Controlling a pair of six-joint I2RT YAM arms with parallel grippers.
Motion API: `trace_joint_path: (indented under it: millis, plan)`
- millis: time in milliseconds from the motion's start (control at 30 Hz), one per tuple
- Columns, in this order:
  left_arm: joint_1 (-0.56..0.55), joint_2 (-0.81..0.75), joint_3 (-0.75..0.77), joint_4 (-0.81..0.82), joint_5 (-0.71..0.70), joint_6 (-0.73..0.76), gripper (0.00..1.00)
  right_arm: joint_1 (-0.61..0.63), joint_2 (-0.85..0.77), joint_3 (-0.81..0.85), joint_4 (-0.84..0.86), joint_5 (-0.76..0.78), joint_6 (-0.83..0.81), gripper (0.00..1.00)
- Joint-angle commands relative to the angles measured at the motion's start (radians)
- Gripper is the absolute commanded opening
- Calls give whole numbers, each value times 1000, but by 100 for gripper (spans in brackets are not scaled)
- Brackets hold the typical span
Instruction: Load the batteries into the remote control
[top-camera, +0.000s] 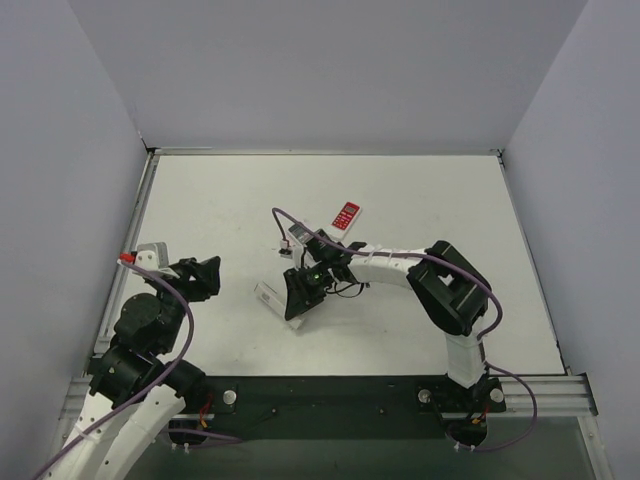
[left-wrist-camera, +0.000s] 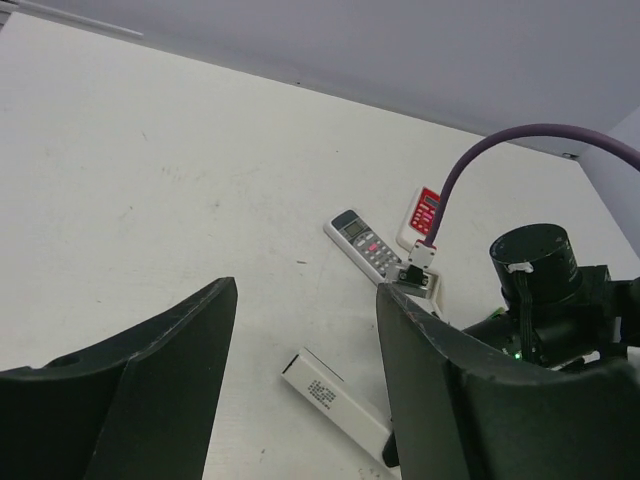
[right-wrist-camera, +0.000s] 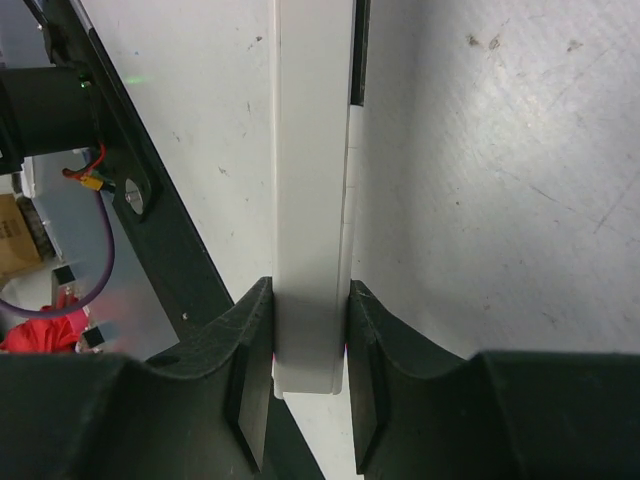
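My right gripper (top-camera: 297, 292) is shut on one end of a long white remote (top-camera: 267, 295) near the table's middle. In the right wrist view the jaws (right-wrist-camera: 310, 300) press both long sides of the white remote (right-wrist-camera: 310, 150), which lies on edge on the table. The same remote shows in the left wrist view (left-wrist-camera: 335, 400), face away, with small print on it. My left gripper (top-camera: 205, 275) is open and empty at the left, pointing toward it, and shows open in its own view (left-wrist-camera: 305, 300). No batteries are in view.
A grey remote with buttons (left-wrist-camera: 362, 243) and a red and white remote (left-wrist-camera: 421, 212) lie behind the right arm; in the top view they are the grey one (top-camera: 300, 236) and the red one (top-camera: 346, 216). A purple cable (top-camera: 300, 222) loops over them. Walls enclose the table.
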Motion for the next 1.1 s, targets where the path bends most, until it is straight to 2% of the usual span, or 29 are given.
trace_joint_path:
  millis: [0, 67, 267, 300, 367, 400, 500, 667, 700, 867, 1067]
  plan:
    - [3, -56, -32, -36, -28, 91, 68, -26, 52, 74, -52, -130, -7, 4]
    - [3, -80, -49, -35, -30, 102, 68, -44, 92, 89, -93, -136, -36, 7]
    - [5, -93, -71, -19, -28, 106, 68, -116, 147, 77, -142, -139, -83, 24]
    - [5, -91, -69, -18, -27, 108, 68, -139, 147, 74, -147, -132, -86, 31]
    - [8, -84, -69, -18, -22, 110, 68, -159, 137, 60, -161, -101, -93, 40]
    - [9, -82, -69, -15, -16, 110, 68, -165, 127, 57, -173, -89, -105, 48]
    - [20, -75, -69, -12, -4, 110, 68, -176, 82, 53, -220, -8, -133, 61]
    - [61, -62, -71, -3, 35, 106, 68, -148, -47, 36, -277, 176, -175, 64]
    - [68, -61, -72, -3, 42, 108, 68, -136, -69, 37, -283, 260, -187, 64]
    - [112, -53, -79, 16, 102, 99, 68, -14, -138, 66, -309, 508, -308, 63]
    - [157, -50, -83, 22, 145, 90, 68, 51, -98, 152, -334, 600, -383, 59]
